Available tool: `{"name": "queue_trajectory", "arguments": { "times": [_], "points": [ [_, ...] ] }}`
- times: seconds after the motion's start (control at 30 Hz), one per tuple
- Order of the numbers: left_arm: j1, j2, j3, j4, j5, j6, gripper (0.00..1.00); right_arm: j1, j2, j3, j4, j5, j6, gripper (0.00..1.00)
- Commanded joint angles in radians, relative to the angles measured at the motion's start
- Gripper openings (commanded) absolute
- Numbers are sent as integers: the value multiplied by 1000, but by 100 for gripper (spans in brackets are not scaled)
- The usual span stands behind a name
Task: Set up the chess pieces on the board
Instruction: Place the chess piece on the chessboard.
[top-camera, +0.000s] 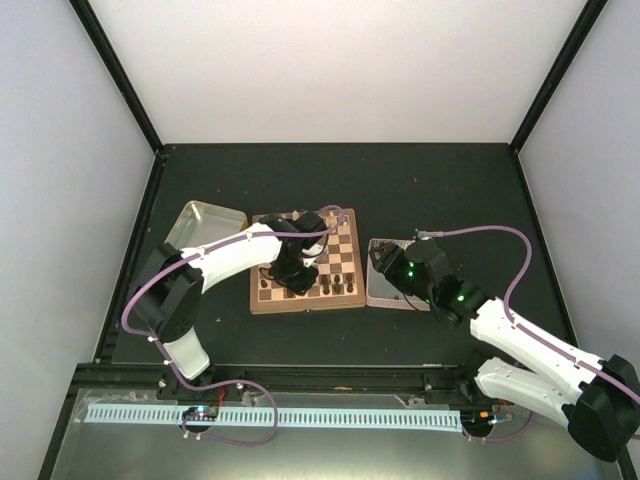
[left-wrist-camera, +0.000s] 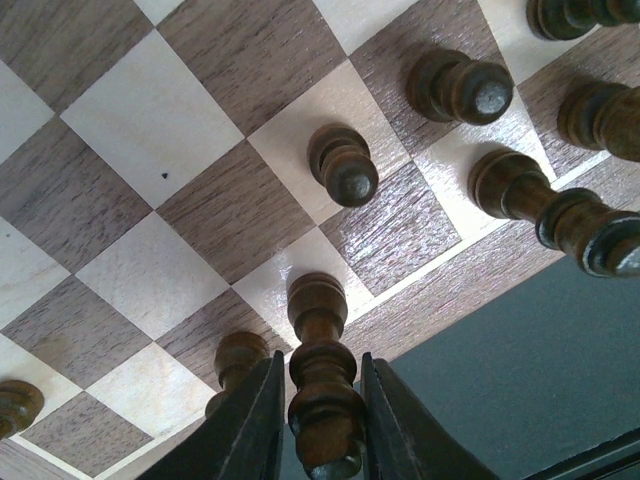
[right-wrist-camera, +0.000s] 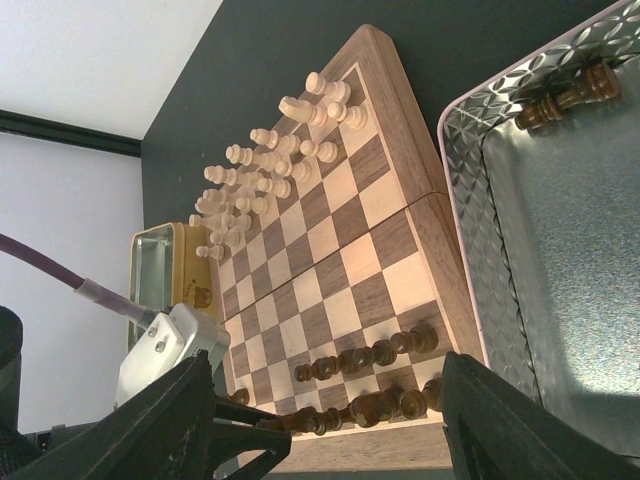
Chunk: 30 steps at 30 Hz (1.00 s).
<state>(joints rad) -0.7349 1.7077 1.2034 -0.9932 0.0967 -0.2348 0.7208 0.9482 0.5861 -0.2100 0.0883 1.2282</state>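
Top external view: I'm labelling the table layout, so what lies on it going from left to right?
From the left: gold tin → chessboard → silver tin.

1. Board (right-wrist-camera: 340, 230): square, wooden, tan-and-brown chequered, reddish rim, lying flat.
2. Dark chess pieces (right-wrist-camera: 370, 355): upright, two partial rows along the board's 6 o'clock edge; one more lies in the silver tin (right-wrist-camera: 475, 220) at 3 o'clock.
3. Dark chess piece (left-wrist-camera: 322, 400): upright on an edge-row square, pinched by the left gripper (left-wrist-camera: 319, 368).
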Motion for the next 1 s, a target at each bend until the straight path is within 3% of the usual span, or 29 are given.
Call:
{"name": "queue_trajectory", "arguments": {
  "times": [0.0,0.47,0.67,0.87,0.97],
  "points": [
    [-5,-5,1,12,-6,11,26,-7,-1,-7,14,2,-8,63],
    [-5,-79,71,-22,-9,13,36,-7,-20,13,-27,55,-36,63],
    [3,-181,81,18,-68,-17,37,-47,-12,49,-66,77,-231,61],
    [14,-335,11,139,-170,-45,38,-147,126,113,-154,69,-444,54],
    [13,-447,-46,230,-199,-44,39,-168,217,158,-243,141,-506,53]
  ]
}}
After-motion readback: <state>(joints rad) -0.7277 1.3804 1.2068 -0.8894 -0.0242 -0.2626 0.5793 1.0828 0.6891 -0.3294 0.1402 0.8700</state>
